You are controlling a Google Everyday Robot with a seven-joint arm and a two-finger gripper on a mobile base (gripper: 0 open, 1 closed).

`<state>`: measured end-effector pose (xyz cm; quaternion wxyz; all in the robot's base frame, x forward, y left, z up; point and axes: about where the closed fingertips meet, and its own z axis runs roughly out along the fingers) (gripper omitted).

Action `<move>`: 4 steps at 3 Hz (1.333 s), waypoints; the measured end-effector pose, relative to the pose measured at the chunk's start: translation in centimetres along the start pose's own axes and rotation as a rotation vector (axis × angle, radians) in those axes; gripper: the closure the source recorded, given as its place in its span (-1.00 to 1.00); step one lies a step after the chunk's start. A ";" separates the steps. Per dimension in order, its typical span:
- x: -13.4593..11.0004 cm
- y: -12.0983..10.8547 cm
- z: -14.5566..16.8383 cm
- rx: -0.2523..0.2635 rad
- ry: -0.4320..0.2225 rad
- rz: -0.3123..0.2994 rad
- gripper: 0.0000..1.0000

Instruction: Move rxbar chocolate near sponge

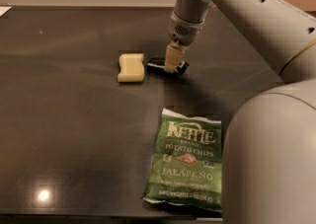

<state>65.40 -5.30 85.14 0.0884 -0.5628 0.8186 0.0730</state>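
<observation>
The rxbar chocolate (157, 63) is a slim black wrapper with white print, lying on the dark table just right of the sponge (131, 67), a pale cream block with rounded corners. A narrow gap separates bar and sponge. My gripper (171, 64) comes down from the upper right and is opening over the bar near its middle, its cream fingers (172, 56) covering part of the wrapper. The bar's right end shows past the fingers.
A large green Kettle jalapeño chip bag (187, 160) lies flat toward the front, right of centre. The robot's grey body (269, 159) fills the lower right. The dark table (64, 134) extends left; a white scrap sits at the far left back edge.
</observation>
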 end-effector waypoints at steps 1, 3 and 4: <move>-1.2 0.8 0.4 -0.010 -0.004 -0.036 -0.26; -1.6 0.5 1.0 -0.005 -0.013 -0.036 -1.00; -1.6 0.5 1.0 -0.005 -0.013 -0.036 -1.00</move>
